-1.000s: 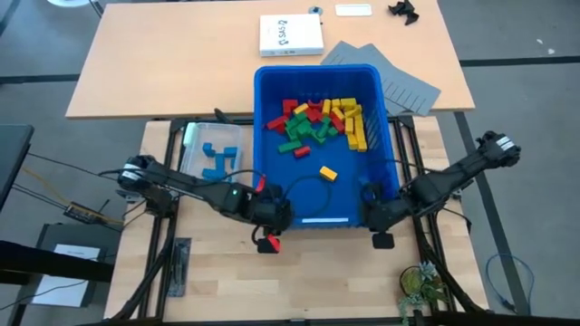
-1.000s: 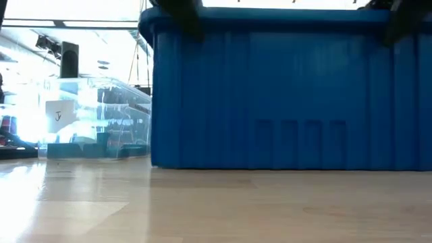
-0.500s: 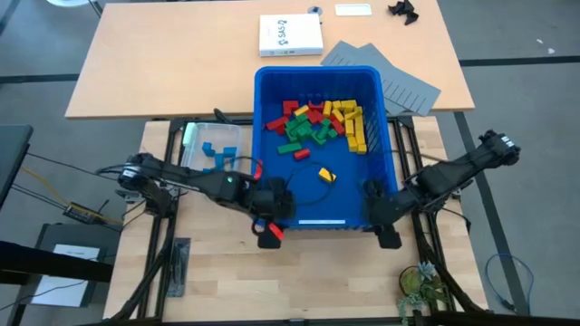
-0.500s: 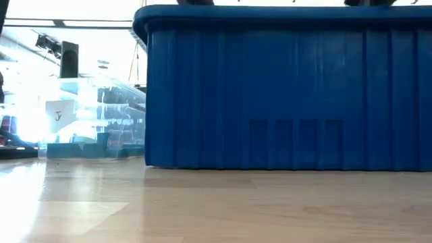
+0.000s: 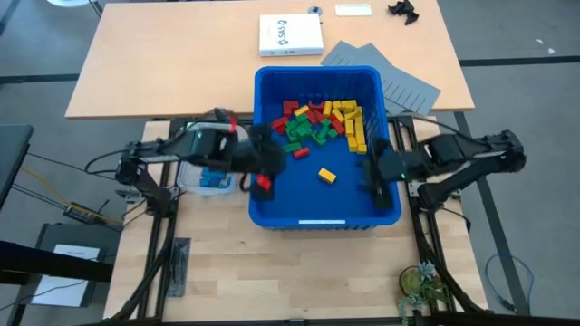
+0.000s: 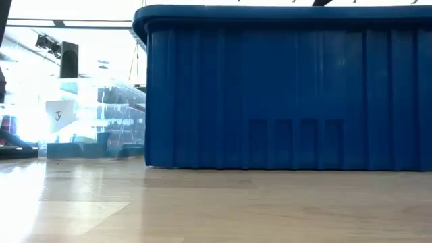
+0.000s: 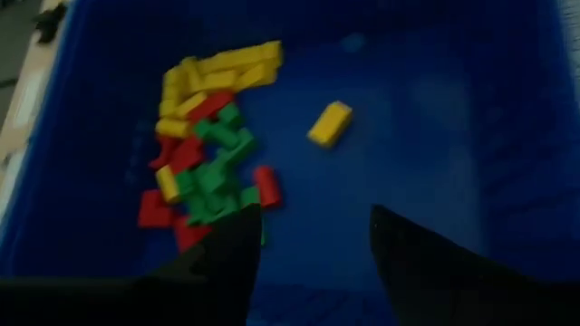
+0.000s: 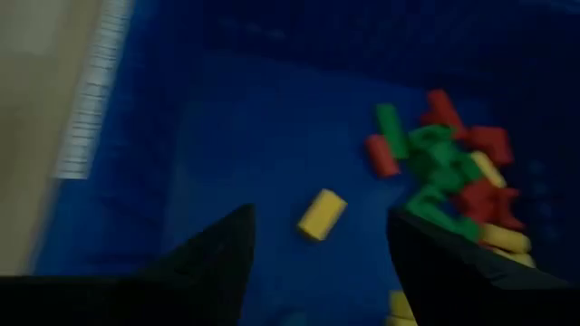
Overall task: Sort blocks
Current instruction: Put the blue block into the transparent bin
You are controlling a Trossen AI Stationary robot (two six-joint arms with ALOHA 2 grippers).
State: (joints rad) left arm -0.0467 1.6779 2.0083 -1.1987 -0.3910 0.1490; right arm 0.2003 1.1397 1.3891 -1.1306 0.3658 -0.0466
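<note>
The blocks (image 5: 322, 122) lie heaped in red, yellow and green on the floor of the large blue bin (image 5: 317, 224), in its far half. One yellow block (image 5: 327, 174) lies alone near the middle. My left gripper (image 5: 263, 174) hovers open above the bin's left wall, and its wrist view shows the heap (image 7: 208, 154) past empty fingers. My right gripper (image 5: 376, 174) hovers open above the right wall, looking at the lone yellow block (image 8: 321, 215). A clear tub (image 5: 192, 177) left of the bin holds blue blocks (image 5: 216, 177).
The bin (image 6: 283, 94) fills most of the low view, with the tub (image 6: 101, 121) at its left. On the far table lie a white box (image 5: 290, 34) and grey sheets (image 5: 390, 77). A small plant (image 5: 419, 285) stands at the near right corner.
Both grippers have come off the bin's near rim, risen, and moved toward the far edge along the bin's side walls. The bin shifted slightly toward the near edge early on, then stayed put. The blocks inside have kept their places.
</note>
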